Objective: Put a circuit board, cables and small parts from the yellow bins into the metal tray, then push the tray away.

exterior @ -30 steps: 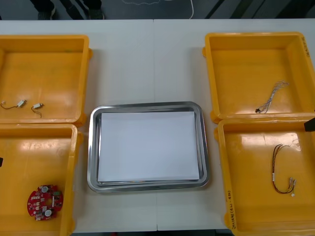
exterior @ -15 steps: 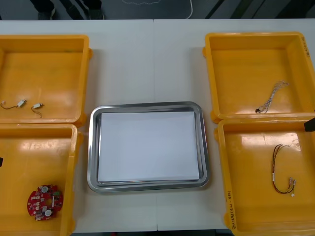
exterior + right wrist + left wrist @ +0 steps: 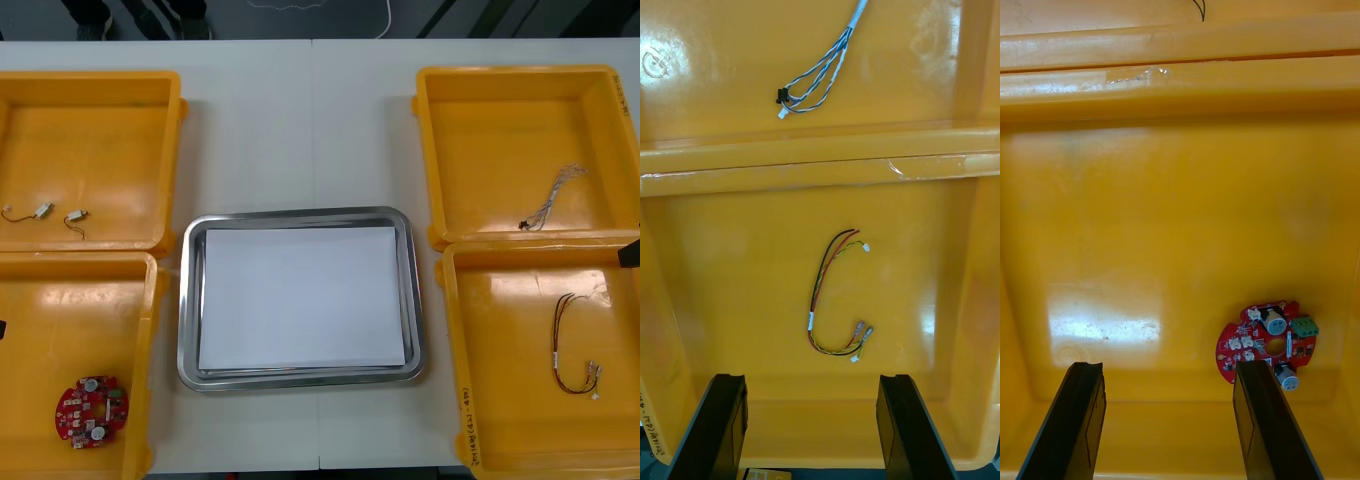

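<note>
Both arms hang low over the yellow bins nearest the robot, each pair of jaws spread wide with nothing between them, which looks like a ready stance for a first pick.

The left jaws sit above the near left bin (image 3: 60, 320). The round red circuit board (image 3: 1268, 343) lies flat on the bin floor just past the tip of one jaw, off the line of the gap. I'd say the arm must shift sideways before it can close on the board's edge.

The right jaws are better lined up. The red and yellow cable (image 3: 836, 300) lies curled on the floor of the near right bin (image 3: 500, 330), ahead of the tips and roughly centred on the gap. Farther beyond, over the bin wall, the twisted blue and white cable (image 3: 816, 82) waits in the far right bin (image 3: 480, 140).

The small metal parts (image 3: 42, 210) rest in the far left bin (image 3: 100, 140), well away from either pair of jaws.

The metal tray (image 3: 300, 215) sits on the worktop (image 3: 300, 120) between the bins, its white inside bare, within reach of both arms. By my reckoning the loading has not begun.
</note>
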`<action>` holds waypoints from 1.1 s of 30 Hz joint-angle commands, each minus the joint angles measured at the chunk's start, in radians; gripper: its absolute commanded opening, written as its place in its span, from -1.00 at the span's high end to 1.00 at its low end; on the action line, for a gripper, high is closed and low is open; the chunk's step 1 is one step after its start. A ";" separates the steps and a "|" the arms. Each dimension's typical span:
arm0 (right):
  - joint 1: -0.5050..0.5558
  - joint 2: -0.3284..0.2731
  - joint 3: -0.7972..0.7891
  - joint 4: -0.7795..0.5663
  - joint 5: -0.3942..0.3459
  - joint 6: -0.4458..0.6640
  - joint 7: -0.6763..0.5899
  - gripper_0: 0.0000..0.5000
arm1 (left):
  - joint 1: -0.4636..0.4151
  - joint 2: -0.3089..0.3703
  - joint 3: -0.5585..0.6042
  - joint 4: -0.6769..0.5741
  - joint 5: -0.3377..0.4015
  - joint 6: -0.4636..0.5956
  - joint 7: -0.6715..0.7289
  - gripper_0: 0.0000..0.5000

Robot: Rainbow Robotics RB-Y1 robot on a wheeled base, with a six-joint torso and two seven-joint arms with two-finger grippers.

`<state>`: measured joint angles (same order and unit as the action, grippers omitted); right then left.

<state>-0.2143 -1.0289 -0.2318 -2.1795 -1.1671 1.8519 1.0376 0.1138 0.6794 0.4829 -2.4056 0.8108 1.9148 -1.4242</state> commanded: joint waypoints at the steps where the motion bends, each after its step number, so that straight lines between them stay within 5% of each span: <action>1: -0.007 -0.048 0.005 -0.005 0.000 -0.008 0.001 -1.00 | -0.023 -0.006 -0.009 -0.027 -0.010 0.005 -0.050 -1.00; 20: 0.090 -0.108 0.060 0.014 -0.017 -0.074 0.004 -1.00 | 0.020 -0.123 -0.101 -0.061 -0.117 0.005 -0.044 -1.00; 33: 0.309 -0.079 0.069 -0.011 0.095 -0.266 -0.017 -1.00 | 0.041 -0.218 -0.176 -0.061 -0.254 0.005 -0.035 -1.00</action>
<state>0.0394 -1.0954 -0.1735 -2.1700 -1.0970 1.6159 1.0374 0.1268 0.5136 0.3228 -2.4326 0.5901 1.9148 -1.4241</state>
